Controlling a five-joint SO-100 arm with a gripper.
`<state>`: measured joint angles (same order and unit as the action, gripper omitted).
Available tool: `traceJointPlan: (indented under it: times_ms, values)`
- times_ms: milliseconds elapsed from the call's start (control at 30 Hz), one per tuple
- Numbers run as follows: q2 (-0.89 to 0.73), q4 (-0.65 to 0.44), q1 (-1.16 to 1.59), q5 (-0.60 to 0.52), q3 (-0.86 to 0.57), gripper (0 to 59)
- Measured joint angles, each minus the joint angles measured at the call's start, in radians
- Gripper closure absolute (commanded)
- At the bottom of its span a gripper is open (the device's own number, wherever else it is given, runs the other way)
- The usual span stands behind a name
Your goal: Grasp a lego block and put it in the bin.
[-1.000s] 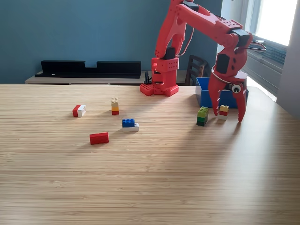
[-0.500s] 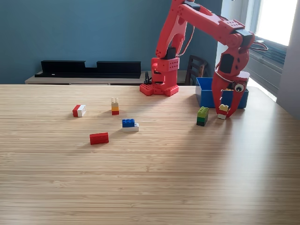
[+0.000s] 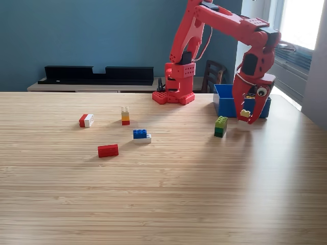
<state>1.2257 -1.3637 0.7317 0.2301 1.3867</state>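
Observation:
In the exterior view my red gripper [image 3: 244,119] hangs just above the table, in front of the blue bin [image 3: 223,105] at the view's right. It is shut on a small lego block [image 3: 245,114] with a yellow top, lifted off the wood. A green lego block [image 3: 220,126] stands on the table just left of the gripper. Further left lie a blue and white block [image 3: 141,136], a red block [image 3: 108,150], a red and white block [image 3: 86,120] and a small yellow, orange and red stack [image 3: 125,116].
The arm's red base [image 3: 173,96] stands at the table's far edge, left of the bin. Behind the table are a low shelf with black trays [image 3: 97,74] and a dark chair [image 3: 212,75]. The table's right edge runs close past the bin.
The gripper closed on the yellow-topped block and lifted it off the table, rising toward the bin. The other blocks have not moved.

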Motion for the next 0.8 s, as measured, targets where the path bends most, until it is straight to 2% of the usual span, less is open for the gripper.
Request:
traceJointPlan:
  times_ms: [233, 400, 533, 800]
  values:
    - [-0.003, -0.156, -0.017, -0.072, -0.322, 58.6]
    - [-0.003, -0.264, 0.017, -0.127, -0.466, 58.6]
    - [-0.003, -0.299, 0.074, -0.172, -0.463, 58.6]
    - [-0.003, -0.301, 0.279, -0.247, -0.225, 58.6]
